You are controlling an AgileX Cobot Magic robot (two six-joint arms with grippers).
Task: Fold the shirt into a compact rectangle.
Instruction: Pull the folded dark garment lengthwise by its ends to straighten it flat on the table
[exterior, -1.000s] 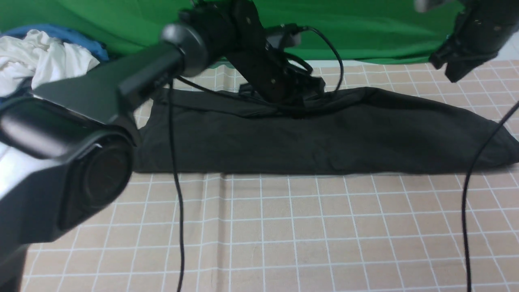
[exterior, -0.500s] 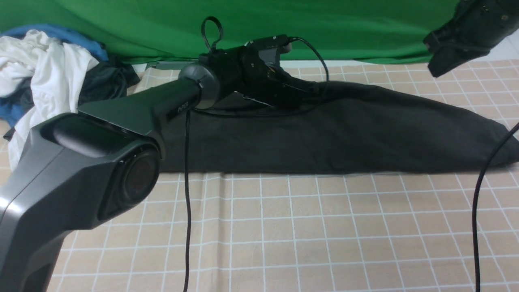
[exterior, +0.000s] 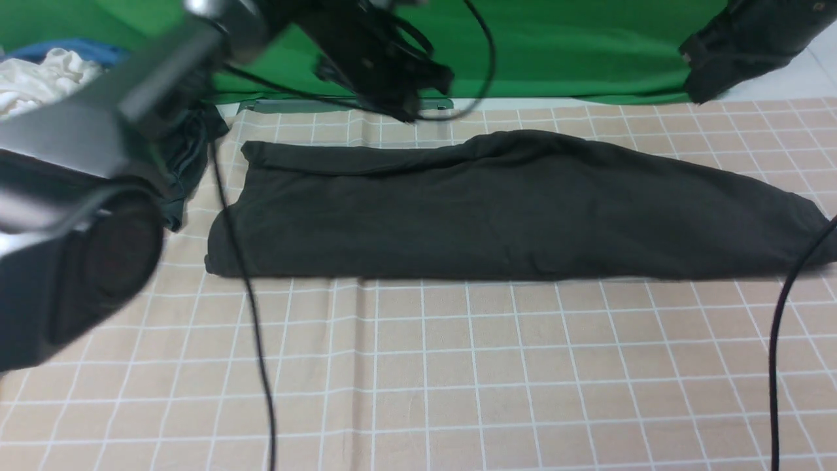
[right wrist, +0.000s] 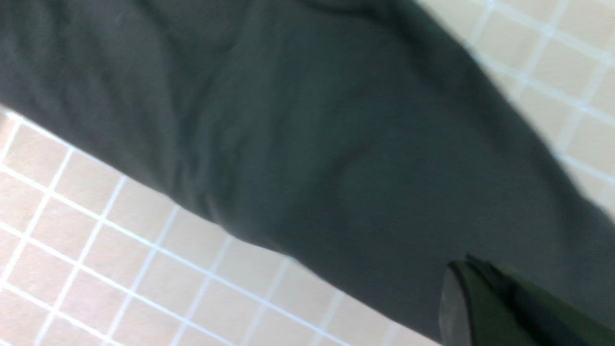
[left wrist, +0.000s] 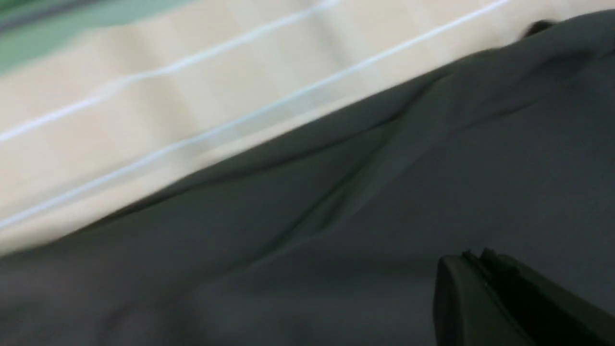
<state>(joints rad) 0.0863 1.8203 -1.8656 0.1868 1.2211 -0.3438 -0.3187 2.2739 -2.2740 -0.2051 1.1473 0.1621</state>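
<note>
Left tool (left wrist: pixel 475 259) pressed together, empty, hovers above the shirt's (exterior: pixel 497 209) far edge; right tool (right wrist: pixel 466 271) likewise, above its right end. Shirt lies on checked surface (exterior: pixel 458 379) as long folded band; crosswise folds remain.

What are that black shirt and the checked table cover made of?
The shirt looks like soft knit fabric, probably cotton, matte black: it lies limp with gentle wrinkles and no shine. The table cover seems to be a thin cloth or vinyl sheet, tan with a printed white grid. A crease runs through it, but I cannot tell which it is.
</note>
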